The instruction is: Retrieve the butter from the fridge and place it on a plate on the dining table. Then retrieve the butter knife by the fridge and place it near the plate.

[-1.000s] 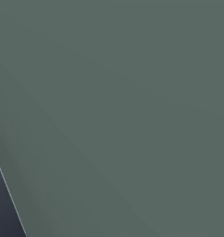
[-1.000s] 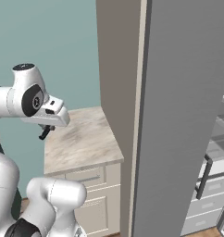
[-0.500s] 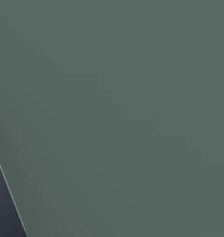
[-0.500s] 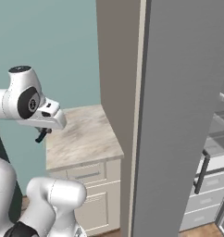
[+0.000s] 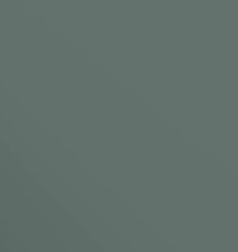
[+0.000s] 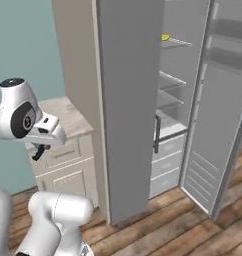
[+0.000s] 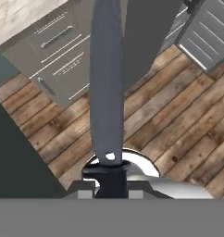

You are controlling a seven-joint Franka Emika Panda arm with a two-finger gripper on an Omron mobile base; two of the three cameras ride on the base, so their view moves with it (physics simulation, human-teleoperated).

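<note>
- Hand view is showing the claw [image 7: 110,178] gripping the butter knife [image 7: 107,88] over wooden floor.
- Base is turning away from the small counter [image 6: 68,117]; open fridge [image 6: 128,100] now swinging into sight, delivery pending.

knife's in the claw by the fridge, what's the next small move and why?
Probably carry it away from the fridge toward the dining table. The hand view shows the butter knife clamped in the claw, blade out over the wooden floor, with no plate in sight, so nowhere to set it down yet.
</note>
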